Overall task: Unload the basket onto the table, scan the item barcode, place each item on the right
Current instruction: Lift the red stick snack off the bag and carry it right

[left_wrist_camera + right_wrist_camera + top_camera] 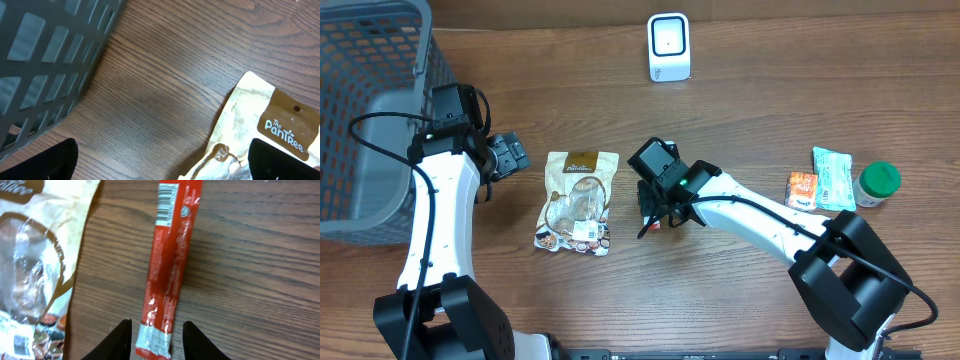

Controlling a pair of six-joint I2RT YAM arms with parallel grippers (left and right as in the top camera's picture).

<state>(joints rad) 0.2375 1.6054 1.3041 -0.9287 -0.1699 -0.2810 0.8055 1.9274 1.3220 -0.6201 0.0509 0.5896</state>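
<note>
**Red stick flat at mid-worktop, right jaws parted around one end**

The stick (167, 265) lies flat near the middle of the worktop (770, 90). It is just right of the pouch (578, 200), with a strip of bare wood between them. The right gripper (157, 341) hangs over one end of the stick with its jaws spread part way. One of its fingers (122, 340) stands on each side, and a thin gap shows at both, so nothing is pinched. The barcode (166, 205) sits on the stick's other end, facing up.

From overhead the right gripper covers nearly all of the stick; only a red sliver shows below it.

The scanner (668, 47) stands at the middle of the far edge, well apart from the stick, with open wood between them. The left gripper (510, 155) is spread wide and holds nothing. It sits between the basket (370, 110) in the far left corner and the pouch's left side.

The frame cuts off the basket at the left and top. Toward the right edge an orange packet (801, 190), a teal packet (833, 178) and a jar (878, 183) sit close side by side; their print is too small to read. The left wrist view catches only the pouch's upper corner.
</note>
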